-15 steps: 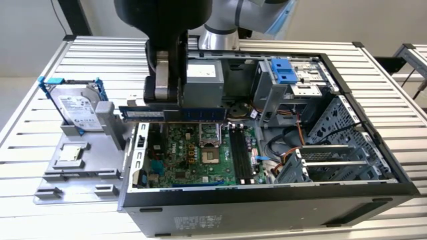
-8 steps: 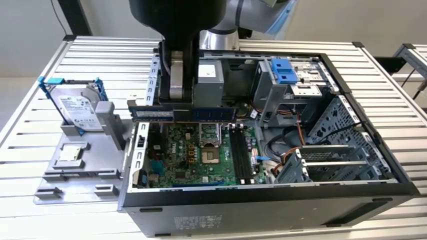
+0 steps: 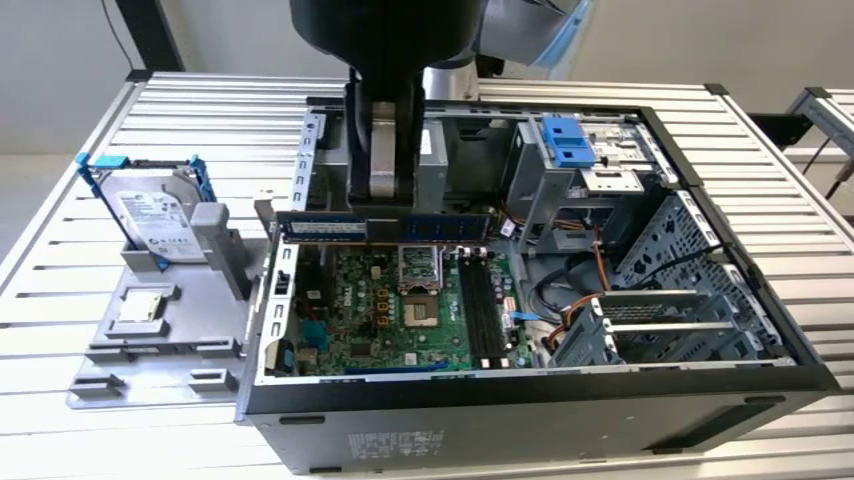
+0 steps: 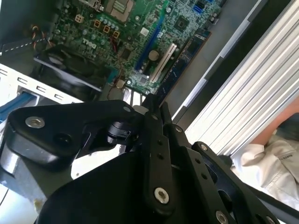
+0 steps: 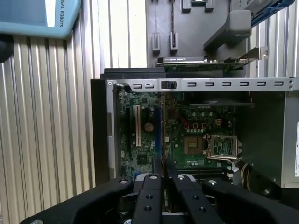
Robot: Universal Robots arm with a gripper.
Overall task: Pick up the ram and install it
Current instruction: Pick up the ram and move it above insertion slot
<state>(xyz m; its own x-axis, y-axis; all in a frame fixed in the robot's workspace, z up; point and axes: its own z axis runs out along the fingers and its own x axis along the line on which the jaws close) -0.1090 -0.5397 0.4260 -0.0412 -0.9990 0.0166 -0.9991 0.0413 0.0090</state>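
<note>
Claw (image 3: 384, 208) is clenched on the ram (image 3: 447, 228), held level above the motherboard (image 3: 387, 310) inside the open case (image 3: 534, 400) at the middle of the tabletop (image 3: 200, 100). Pick-up judged complete. The ram is not yet seated in the black slots (image 3: 481, 300).

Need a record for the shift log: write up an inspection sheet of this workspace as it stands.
Surface: slatted metal table, carrying an open computer case.
Job's things: ram held over the motherboard, crosswise to the black slots, not seated.
Clutter: hard drive in blue brackets on a grey fixture.
Gripper: shut on the ram.
Cables: orange and black leads inside the case.
Surroundings: a person's sleeve beside the table.
</note>
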